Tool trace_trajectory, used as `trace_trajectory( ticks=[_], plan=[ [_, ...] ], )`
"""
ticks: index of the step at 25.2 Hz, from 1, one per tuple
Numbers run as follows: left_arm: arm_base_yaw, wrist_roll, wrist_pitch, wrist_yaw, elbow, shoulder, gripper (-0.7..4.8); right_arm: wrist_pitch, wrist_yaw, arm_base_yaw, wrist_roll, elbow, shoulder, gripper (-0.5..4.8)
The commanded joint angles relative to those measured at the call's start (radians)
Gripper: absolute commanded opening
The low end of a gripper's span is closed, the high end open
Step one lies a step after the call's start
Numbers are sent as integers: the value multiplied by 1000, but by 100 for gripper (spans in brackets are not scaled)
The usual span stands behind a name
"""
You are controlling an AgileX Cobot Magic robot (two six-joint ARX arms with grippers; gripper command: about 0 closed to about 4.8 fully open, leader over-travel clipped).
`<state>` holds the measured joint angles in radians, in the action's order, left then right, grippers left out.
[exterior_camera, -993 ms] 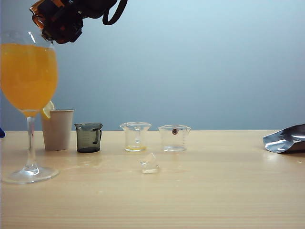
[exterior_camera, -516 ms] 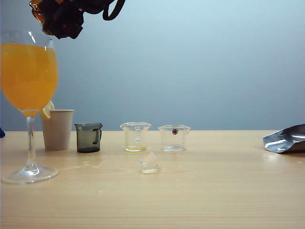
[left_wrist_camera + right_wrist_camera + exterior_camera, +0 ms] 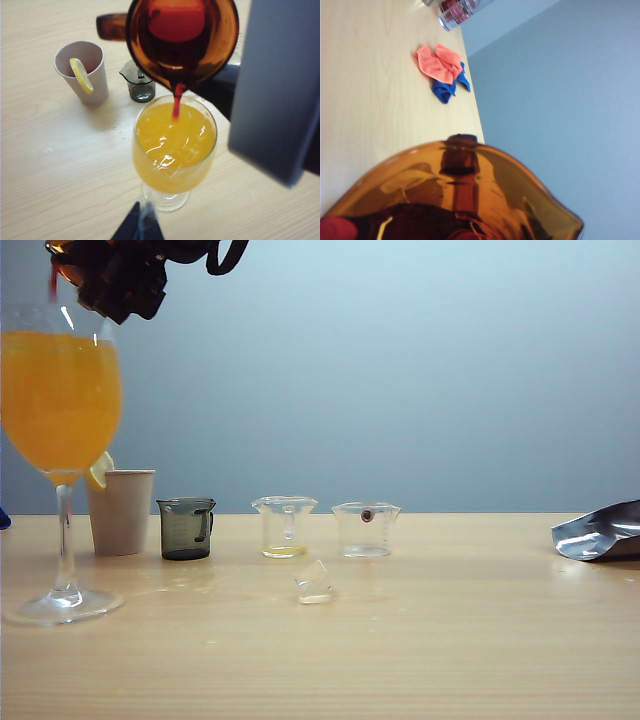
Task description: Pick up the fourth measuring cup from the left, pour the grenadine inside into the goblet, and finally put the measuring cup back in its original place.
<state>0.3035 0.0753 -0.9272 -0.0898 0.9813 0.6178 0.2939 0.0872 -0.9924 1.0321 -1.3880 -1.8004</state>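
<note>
Right tool (image 3: pixel 110 280) above goblet (image 3: pixel 60 400) at desk (image 3: pixel 450 640) left end, gripping tilted amber measuring cup (image 3: pixel 182 40); grenadine (image 3: pixel 176 102) streams from spout into orange drink; left tool (image 3: pixel 140 227) held high above desk, closed.

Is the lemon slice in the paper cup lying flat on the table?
No. In the left wrist view the lemon slice hangs on the rim of the paper cup, well above the table.
</note>
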Motion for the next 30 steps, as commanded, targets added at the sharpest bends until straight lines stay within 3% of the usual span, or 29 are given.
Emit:
trace_trajectory(
  ticks=[1,30],
  plan=[
    [-1,3,-1,-3,1,-2,-5,33,12,-2,28,-7,9,138],
    [-1,3,-1,-1,1,-2,-5,71,27,-13,155,-7,9,138]
  ],
)
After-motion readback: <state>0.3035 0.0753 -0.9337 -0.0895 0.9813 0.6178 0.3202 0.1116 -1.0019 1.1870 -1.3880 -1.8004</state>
